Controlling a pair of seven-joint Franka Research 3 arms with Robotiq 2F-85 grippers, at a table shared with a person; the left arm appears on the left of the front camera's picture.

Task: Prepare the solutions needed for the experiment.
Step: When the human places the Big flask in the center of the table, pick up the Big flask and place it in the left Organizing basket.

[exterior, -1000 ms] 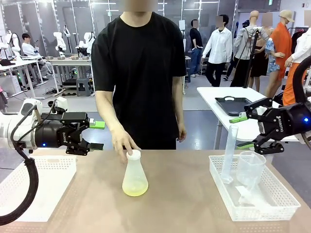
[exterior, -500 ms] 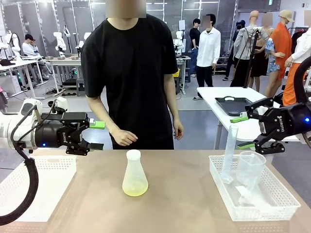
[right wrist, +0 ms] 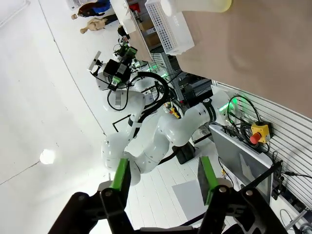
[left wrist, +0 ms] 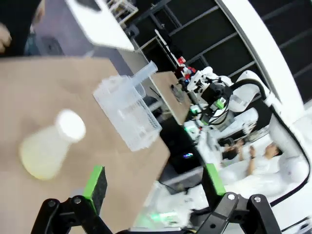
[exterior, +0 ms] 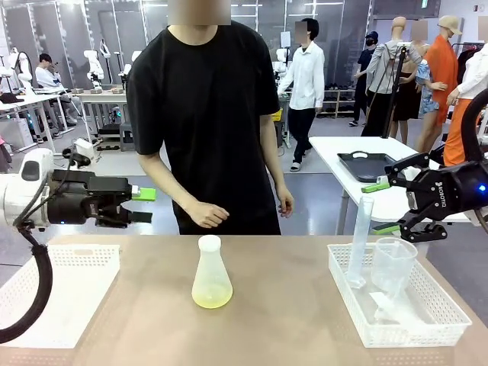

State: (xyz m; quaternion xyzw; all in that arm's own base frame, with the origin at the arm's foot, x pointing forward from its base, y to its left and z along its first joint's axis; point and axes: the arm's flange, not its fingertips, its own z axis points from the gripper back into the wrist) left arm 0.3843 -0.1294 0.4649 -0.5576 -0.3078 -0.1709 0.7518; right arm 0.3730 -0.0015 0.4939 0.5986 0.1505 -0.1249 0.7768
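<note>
White plastic mesh forms the two baskets nearest on the brown desk [exterior: 290, 313]. The left basket [exterior: 69, 305] sits at the left edge. The right basket [exterior: 412, 339] holds a tall clear graduated cylinder [exterior: 360, 240] and, just beside it, a clear beaker [exterior: 393, 267]. Between the baskets, near the desk's middle, a frosted conical flask [exterior: 211, 271] stands upright with a white cap [exterior: 209, 244] on its neck. The solutions [exterior: 211, 296] lie as a shallow pale yellow-green layer in the bottom of the flask. Beyond the left basket the left gripper [exterior: 143, 206] hovers over the desk's far edge, pointing toward the middle, its jaws wide apart and holding nothing. The right gripper [exterior: 379, 207] hangs above the far side of the right basket, near the cylinder's top, its jaws also parted with nothing between them. Across the desk stands a person in a black T-shirt. One hand [exterior: 207, 215] is loosely curled behind the flask and well clear of it, and the other hand [exterior: 284, 204] hangs at the side. Farther back, a second, white desk [exterior: 332, 149] carries a black tray [exterior: 366, 165].
</note>
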